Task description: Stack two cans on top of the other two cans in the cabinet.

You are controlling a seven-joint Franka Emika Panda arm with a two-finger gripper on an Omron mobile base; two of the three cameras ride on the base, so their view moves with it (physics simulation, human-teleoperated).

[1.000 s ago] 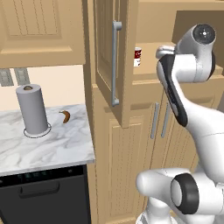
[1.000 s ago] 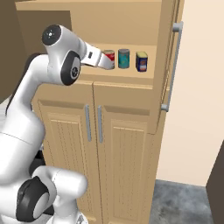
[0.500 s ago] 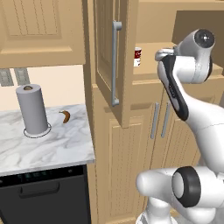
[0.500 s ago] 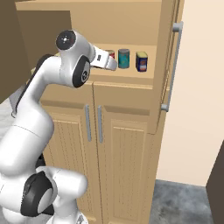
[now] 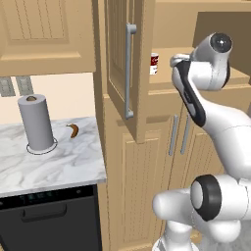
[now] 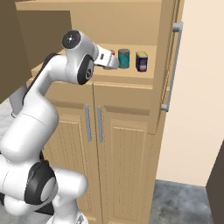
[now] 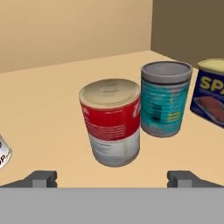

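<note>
On the open cabinet's shelf (image 7: 52, 109), a red-and-white can (image 7: 112, 127) stands straight ahead of my gripper (image 7: 112, 179), whose fingertips (image 7: 42, 178) are spread wide to either side of it, a little short of it. Right of it stand the teal can (image 7: 165, 98) and the navy tin (image 7: 211, 92). Another red-and-white can (image 7: 2, 154) peeks in at the left edge and shows with its dark label (image 5: 154, 63) in the left base view. From the right, my gripper (image 6: 113, 64) hangs open before the red-and-white can.
The cabinet door (image 5: 117, 59) stands open to the left of the arm, with its grey bar handle (image 5: 129, 71) facing out. Two lower doors (image 6: 109, 131) sit under the shelf. On the marble counter (image 5: 73, 157) stand a paper-towel roll (image 5: 35, 122) and a banana (image 5: 73, 130).
The arm has stretched forward and the hand has moved in over the shelf, closer to the cans. The cans have not moved.
</note>
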